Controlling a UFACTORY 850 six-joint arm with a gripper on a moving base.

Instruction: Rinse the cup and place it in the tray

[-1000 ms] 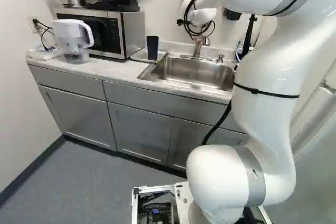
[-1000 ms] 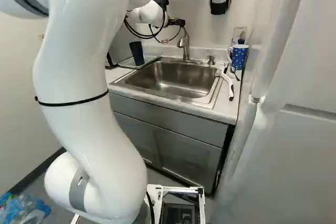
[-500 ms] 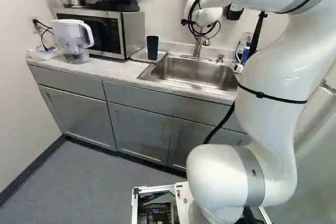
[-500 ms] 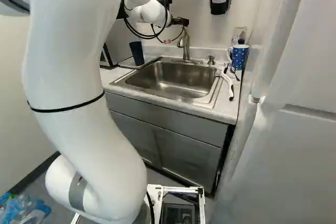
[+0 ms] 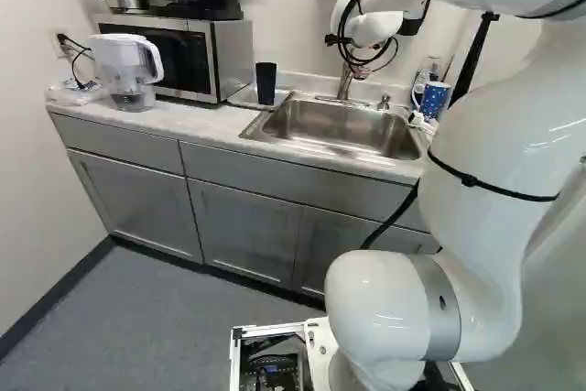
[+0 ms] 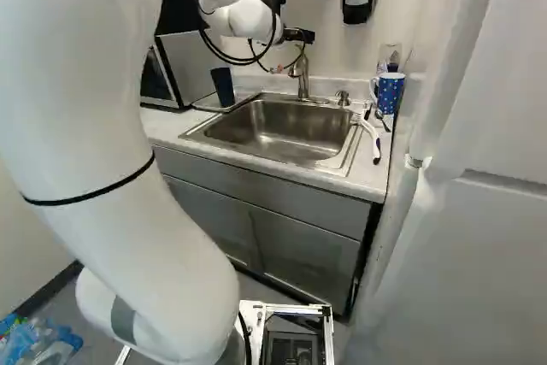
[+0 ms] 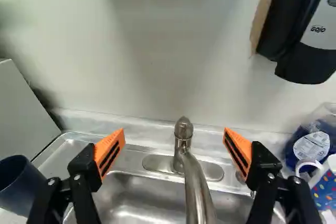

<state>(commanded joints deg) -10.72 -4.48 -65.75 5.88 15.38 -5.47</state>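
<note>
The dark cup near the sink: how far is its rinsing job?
Done: nothing certain; the dark cup stands at the tray, perhaps on it. In hand: nothing; the open tool faces the faucet. Left: probably gripping, rinsing and placing the cup.

Rounded white arm (image 5: 494, 148), black cables (image 5: 342, 27)

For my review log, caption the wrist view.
Open gripper facing the faucet, dark blue cup off to one side.

Brightly lit in both base views, dimmer down by the floor (image 5: 137, 318). Gleams off the arm (image 5: 485, 157) and steel sink (image 6: 282, 132). Falls across the wall (image 7: 168, 77) in soft-edged shadows in the wrist view, with glints along the faucet (image 7: 196, 190).
</note>
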